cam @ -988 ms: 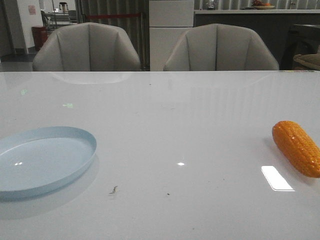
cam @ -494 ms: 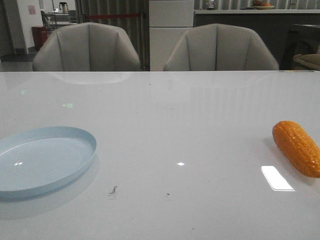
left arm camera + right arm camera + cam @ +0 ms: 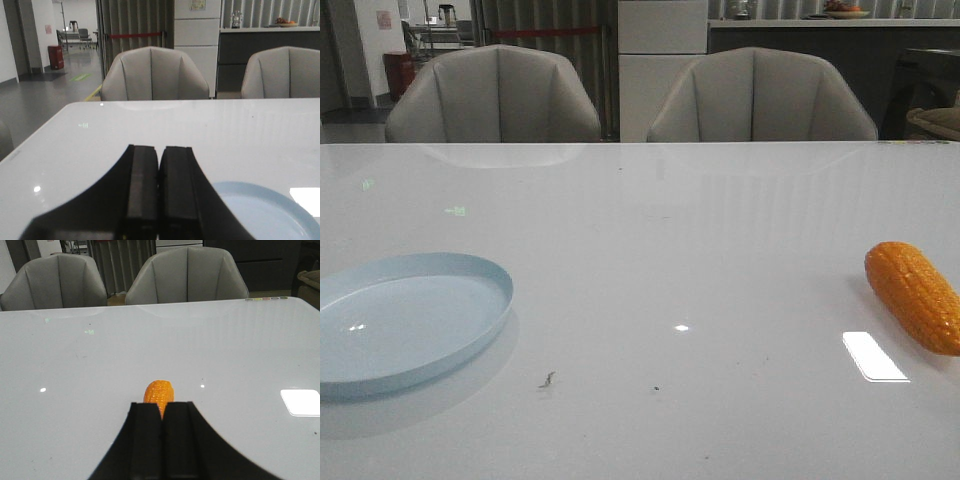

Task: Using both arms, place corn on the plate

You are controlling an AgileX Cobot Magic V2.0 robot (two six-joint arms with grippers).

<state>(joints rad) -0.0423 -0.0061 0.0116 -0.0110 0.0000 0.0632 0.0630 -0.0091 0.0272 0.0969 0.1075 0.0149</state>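
The orange corn [image 3: 917, 295] lies on the white table at the right edge of the front view. The pale-blue plate [image 3: 470, 275] sits at the front left, with nothing on it. Neither arm shows in the front view. In the left wrist view my left gripper [image 3: 160, 150] is shut and empty, with the plate [image 3: 272, 220] beside it. In the right wrist view my right gripper [image 3: 161, 406] is shut and empty; the corn [image 3: 159, 392] lies just beyond its fingertips, partly hidden by them.
Two grey chairs [image 3: 495, 95] [image 3: 760, 95] stand behind the table's far edge. A small dark speck [image 3: 547, 379] lies on the table near the plate. Ceiling lights glare on the glossy table top [image 3: 873, 356].
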